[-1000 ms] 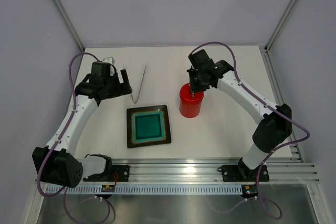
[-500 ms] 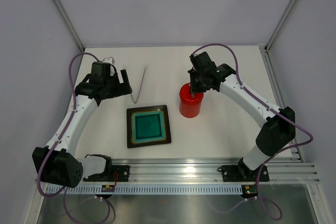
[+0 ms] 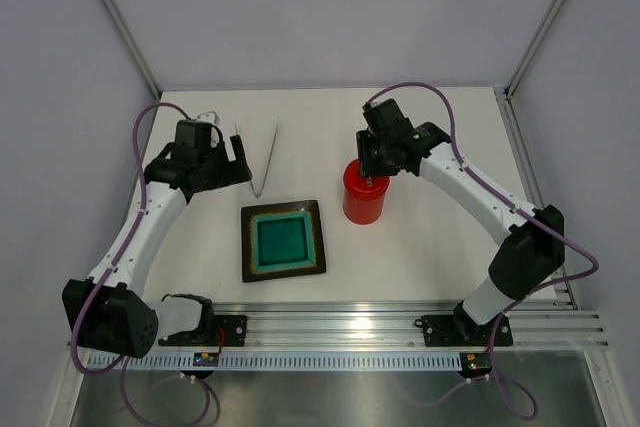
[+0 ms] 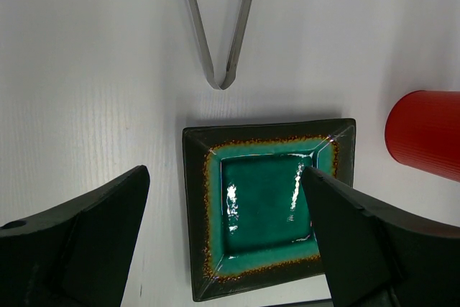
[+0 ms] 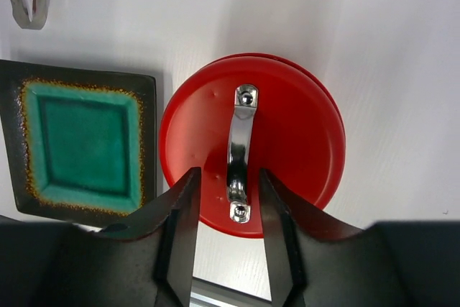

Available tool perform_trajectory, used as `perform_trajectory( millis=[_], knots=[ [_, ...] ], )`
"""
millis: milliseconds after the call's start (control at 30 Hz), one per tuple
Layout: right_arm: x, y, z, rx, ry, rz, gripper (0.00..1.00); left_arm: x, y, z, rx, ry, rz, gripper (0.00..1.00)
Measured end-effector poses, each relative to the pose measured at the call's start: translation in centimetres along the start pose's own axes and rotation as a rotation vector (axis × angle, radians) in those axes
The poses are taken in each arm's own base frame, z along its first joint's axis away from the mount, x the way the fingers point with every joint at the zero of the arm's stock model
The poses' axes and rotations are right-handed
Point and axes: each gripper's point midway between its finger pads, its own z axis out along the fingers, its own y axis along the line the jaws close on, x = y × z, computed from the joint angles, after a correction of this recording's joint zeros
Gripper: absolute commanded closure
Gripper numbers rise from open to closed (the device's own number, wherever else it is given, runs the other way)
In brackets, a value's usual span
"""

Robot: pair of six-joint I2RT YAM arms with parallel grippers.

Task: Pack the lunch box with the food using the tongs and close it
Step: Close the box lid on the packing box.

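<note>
The red lunch box stands upright right of the plate, its round lid seated on top. My right gripper hangs straight over the lid, open. Its jaws stand on either side of the small metal handle with a narrow gap on each side. The silver tongs lie on the table behind the plate, and their joined end points at it. My left gripper is open and empty, hovering left of the tongs. No food is in view.
A square dark plate with a teal centre lies at the front middle with nothing on it; its rim shows between my left fingers, and its edge is a little way from the lunch box. Grey walls surround the table.
My right gripper's jaws have opened off the lid handle, and the lid stays on the lunch box. The right arm shifted slightly. The left arm has not moved.
</note>
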Motion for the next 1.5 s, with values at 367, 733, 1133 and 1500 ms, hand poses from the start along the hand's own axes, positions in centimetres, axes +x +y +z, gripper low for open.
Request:
perform_trajectory(
  millis=[367,733,1133,1500],
  knots=[
    [-1.3,-1.1,-1.8,0.067,-0.045,-0.002,0.51,-0.1,-0.1,-0.2,0.003,-0.008,0.0,0.1],
    [-2.7,-2.9,-3.1,0.112,-0.108,0.041,1.0,-0.3,-0.9,-1.2,0.038,-0.028,-0.001,0.09],
    [-4.2,-2.8,-3.8,0.1,-0.138,0.049,1.0,-1.2,-12.4,-4.1,0.32,-0.041,0.122,0.1],
    [-2.9,-2.1,-2.5,0.047,-0.098,0.046,1.0,-2.4,-16.3,-3.5,0.426,-0.023,0.093,0.1]
  ],
)
